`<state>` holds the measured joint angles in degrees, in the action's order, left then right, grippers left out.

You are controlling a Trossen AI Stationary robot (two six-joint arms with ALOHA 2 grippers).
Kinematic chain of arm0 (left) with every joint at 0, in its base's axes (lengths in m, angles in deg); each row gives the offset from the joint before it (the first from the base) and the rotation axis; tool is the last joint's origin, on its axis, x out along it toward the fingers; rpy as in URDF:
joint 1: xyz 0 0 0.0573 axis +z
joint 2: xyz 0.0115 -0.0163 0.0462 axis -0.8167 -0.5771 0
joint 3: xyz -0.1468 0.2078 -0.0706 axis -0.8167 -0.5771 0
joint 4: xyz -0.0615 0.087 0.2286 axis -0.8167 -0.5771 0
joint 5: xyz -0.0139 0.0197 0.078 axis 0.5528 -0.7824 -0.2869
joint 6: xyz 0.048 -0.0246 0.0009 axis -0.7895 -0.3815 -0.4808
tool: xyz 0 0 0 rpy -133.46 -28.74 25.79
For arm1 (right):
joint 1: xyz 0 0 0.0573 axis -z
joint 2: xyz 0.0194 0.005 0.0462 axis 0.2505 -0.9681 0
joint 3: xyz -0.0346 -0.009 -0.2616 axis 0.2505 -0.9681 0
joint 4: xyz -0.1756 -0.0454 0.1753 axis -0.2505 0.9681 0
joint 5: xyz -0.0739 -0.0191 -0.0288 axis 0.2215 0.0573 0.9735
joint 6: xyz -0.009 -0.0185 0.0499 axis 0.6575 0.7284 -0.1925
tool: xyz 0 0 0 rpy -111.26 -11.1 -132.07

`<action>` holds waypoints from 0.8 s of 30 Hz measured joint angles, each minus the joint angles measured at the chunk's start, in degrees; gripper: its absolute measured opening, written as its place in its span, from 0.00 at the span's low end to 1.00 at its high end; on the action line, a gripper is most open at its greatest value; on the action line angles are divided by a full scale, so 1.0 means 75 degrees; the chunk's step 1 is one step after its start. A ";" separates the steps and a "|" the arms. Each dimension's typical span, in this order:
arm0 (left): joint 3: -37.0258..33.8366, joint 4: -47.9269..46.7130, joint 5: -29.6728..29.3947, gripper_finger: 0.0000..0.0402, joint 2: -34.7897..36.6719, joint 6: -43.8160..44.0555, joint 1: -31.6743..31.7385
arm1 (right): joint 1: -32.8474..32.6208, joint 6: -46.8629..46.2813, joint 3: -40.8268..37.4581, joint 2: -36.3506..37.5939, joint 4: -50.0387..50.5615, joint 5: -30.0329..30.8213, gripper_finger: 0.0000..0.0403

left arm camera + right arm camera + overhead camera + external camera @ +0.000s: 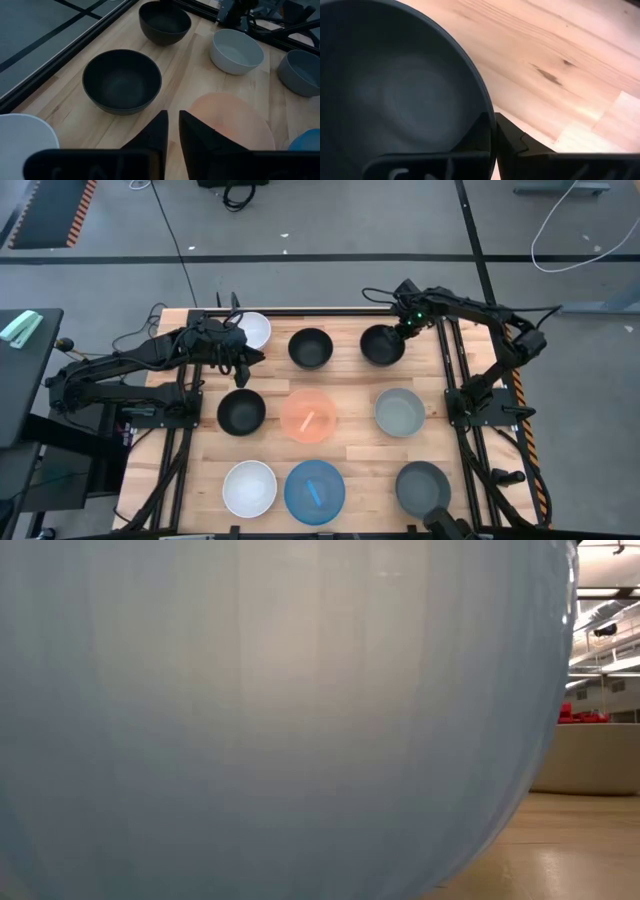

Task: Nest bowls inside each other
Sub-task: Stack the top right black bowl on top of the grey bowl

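Observation:
Nine bowls stand in three rows on the wooden table. Far row: white bowl (255,328), black bowl (310,348), black bowl (380,346). Middle row: black bowl (241,412), salmon-pink bowl (308,416), light grey bowl (400,412). Near row: white bowl (249,488), blue bowl (314,492), dark grey bowl (423,485). My right gripper (494,122) is shut on the far-right black bowl. My left gripper (172,130) (250,362), slightly open and holding nothing, hovers between the far white bowl and the middle-left black bowl. My right gripper holds the far-right black bowl by its rim (482,102), on the bowl's far right side (400,332). One finger is inside the bowl and one outside, coming slanting down from the table's far right. Whether the bowl is off the table I cannot tell.
The blue bowl (280,720) stands right in front of the low camera and fills its view. Black frame rails (455,380) run along the table's left, right and far sides. Bare wood shows between the rows of bowls.

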<state>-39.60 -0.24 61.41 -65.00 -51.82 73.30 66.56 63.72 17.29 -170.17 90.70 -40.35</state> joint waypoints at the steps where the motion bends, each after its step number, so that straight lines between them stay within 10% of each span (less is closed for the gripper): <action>1: 0.0000 0.0000 -0.0005 0.13 0.0000 -0.0001 0.0000 | -0.0066 0.0000 0.0000 0.0086 0.0010 0.0003 0.02; 24: 0.0000 0.0007 -0.0307 0.07 0.0000 -0.0158 0.0000 | -0.3860 -0.2906 0.0000 0.3802 0.3239 0.0849 0.02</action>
<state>-39.60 -0.19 59.11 -65.00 -53.00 73.30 37.61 41.93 17.29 -141.66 114.99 -33.99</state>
